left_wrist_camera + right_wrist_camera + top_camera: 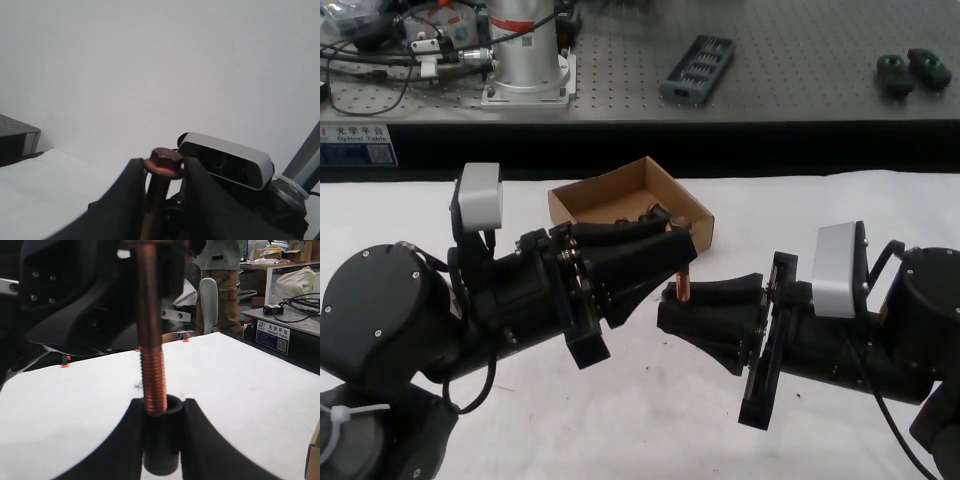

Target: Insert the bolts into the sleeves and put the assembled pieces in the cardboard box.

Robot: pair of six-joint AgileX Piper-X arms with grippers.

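Cardboard box (610,195), open-topped with a few small dark and copper-coloured pieces (645,213) lying inside, sits on the white-covered table (650,430). In the high view it is toward the far side, just behind the spot where the two arms meet. Beyond the white cover runs a dark perforated slab (800,60).

The two black arms come in from either side and face each other over the middle of the table, in front of the box. The left tool (682,250) is the higher of the two, and the right tool (670,295) is just beneath it. The right arm's grey wrist camera (225,162) sits well to the right of that meeting point.

The left tool (162,165) is clamped on the copper-coloured bolt (155,195) just under its hexagonal head, one black finger (125,195) on each side. The bolt (150,340) hangs upright, head up, with its threaded end pointing down.

The right tool (161,410) is closed around the black sleeve (161,450), which stands upright between its fingers with its open end facing up. The bolt's threaded tip is at the sleeve's mouth, and how far it reaches inside cannot be told. Bolt and sleeve are both held above the table, near the box but outside it.
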